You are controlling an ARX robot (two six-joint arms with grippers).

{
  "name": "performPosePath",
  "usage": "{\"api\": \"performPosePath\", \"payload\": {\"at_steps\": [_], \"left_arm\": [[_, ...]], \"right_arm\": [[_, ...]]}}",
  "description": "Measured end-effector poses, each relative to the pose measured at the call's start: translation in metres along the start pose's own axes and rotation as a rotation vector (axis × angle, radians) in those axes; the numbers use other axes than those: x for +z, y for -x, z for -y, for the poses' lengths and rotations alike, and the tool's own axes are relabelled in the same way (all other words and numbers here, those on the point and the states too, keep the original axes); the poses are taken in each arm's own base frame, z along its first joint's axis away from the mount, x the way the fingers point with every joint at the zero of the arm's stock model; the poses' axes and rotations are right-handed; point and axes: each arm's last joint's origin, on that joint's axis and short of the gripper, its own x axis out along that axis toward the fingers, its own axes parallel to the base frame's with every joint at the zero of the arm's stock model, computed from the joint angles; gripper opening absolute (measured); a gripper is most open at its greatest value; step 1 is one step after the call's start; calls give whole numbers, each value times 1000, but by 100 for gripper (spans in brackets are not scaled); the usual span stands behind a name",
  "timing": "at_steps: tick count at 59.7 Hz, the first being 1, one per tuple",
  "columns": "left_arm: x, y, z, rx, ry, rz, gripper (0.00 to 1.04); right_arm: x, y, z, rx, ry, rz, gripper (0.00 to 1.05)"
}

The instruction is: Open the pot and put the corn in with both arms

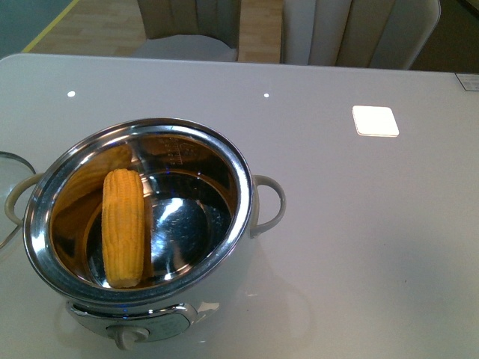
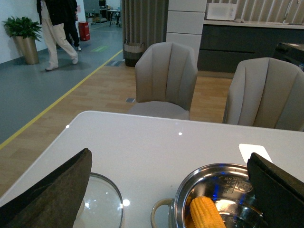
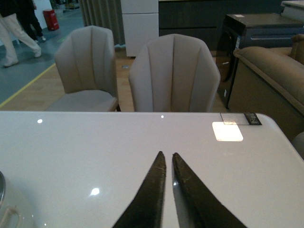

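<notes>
The pot point(image 1: 244, 176) stands open near the table's front left, its steel inside bare but for the corn. The corn point(image 1: 123, 228) lies inside it, leaning against the left wall. Neither arm shows in the front view. In the left wrist view my left gripper point(image 2: 169, 154) is open and empty, held above and short of the pot point(image 2: 209, 169), with the corn point(image 2: 206, 213) visible between its wide-apart fingers point(image 2: 57, 190). A glass lid point(image 2: 102, 204) lies flat on the table beside the pot. My right gripper point(image 3: 168, 154) is shut on nothing over bare tabletop, to the right of the pot's handle point(image 3: 7, 216).
A bright white square point(image 1: 375, 120) lies on the table point(image 1: 352, 247) at the back right, and a small label point(image 1: 468, 81) sits at the far right corner. Padded chairs point(image 2: 166, 78) stand beyond the far edge. The lid's rim point(image 1: 11, 161) shows at the left edge.
</notes>
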Motion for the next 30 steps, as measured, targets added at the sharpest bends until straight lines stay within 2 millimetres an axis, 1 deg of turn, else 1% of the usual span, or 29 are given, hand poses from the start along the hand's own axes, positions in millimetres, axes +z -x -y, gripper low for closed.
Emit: {"api": "performPosePath", "payload": {"at_steps": [18,30], "left_arm": [[0,0,0,0,0,0,98],[0,0,0,0,0,0,98]], "right_arm": [[-9,11,0,0,2,14,2],[-8,17,0,1,2,25,2]]}}
